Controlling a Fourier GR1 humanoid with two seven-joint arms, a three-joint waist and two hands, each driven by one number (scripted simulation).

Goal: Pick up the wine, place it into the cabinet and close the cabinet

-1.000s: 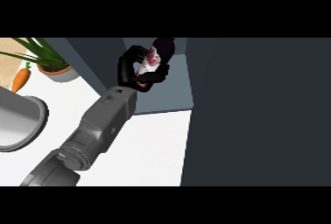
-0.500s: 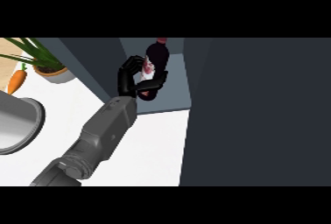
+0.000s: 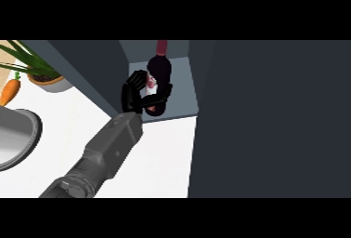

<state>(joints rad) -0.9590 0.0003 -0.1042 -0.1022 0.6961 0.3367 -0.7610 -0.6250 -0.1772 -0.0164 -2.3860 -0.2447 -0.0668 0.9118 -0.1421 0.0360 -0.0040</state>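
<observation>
Head view. One grey forearm (image 3: 103, 155) enters from the lower edge and runs up to one black hand (image 3: 137, 95) at the mouth of the cabinet (image 3: 179, 83). Which arm this is cannot be told; no second hand shows.

The fingers are curled beside the wine bottle (image 3: 159, 69), and the thumb reaches across the bottle's lower body. Whether the hand clamps the bottle or only lies against it cannot be told.

The wine bottle stands inside the cabinet, on its pale blue-grey floor, red neck toward the top of the view. Its lower part is partly hidden behind the thumb, with the base showing below it.

Surroundings:
- A dark cabinet side panel (image 3: 93, 69) stands just left of the hand.
- A large dark door panel (image 3: 274, 121) fills the right side of the view, its edge beside the cabinet opening.
- White counter (image 3: 165, 158) lies under the forearm.
- At far left: one potted plant (image 3: 41, 69), one carrot (image 3: 9, 90), one grey round vessel (image 3: 14, 137), all well apart from the hand.

Compared with the earlier pictures, the bottle has gone from tilted in the hand to upright inside the cabinet, and the fingers are about as closed around it as before.
</observation>
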